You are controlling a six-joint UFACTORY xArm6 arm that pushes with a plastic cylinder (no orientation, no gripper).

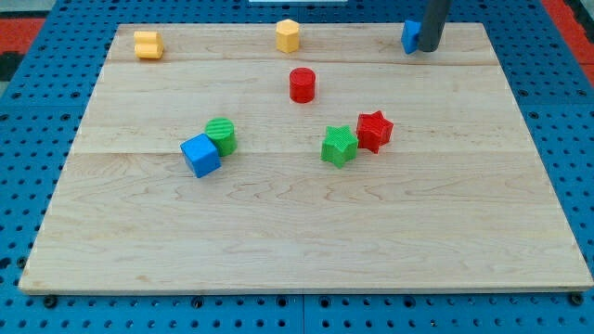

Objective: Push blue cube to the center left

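**Camera view: blue cube left of centre, rod at the top right**

Camera view is filled by a pale wooden board [306, 232] laid on a blue perforated table [37, 111]. The blue plastic cube [200, 155] is seen left of the board's middle, touching a green ribbed cylinder [221, 135] that is set just above it and to its right. Near the centre, a green star-shaped block [340, 146] and a red star-shaped block [374, 130] are placed side by side, in contact. A red cylinder [302, 84] is found above them, well apart.

Along the view's top edge, a yellow block with a roughly cubic form [148, 44] is placed at the left and a yellow hexagonal block [288, 35] near the middle. At the top right, my tip [427, 48] is seen at the end of the dark rod, pressed against the right side of a second blue block [410, 36], whose shape is partly hidden. No claw is carried by the arm, so nothing is grasped. My tip is well apart from the blue cube.
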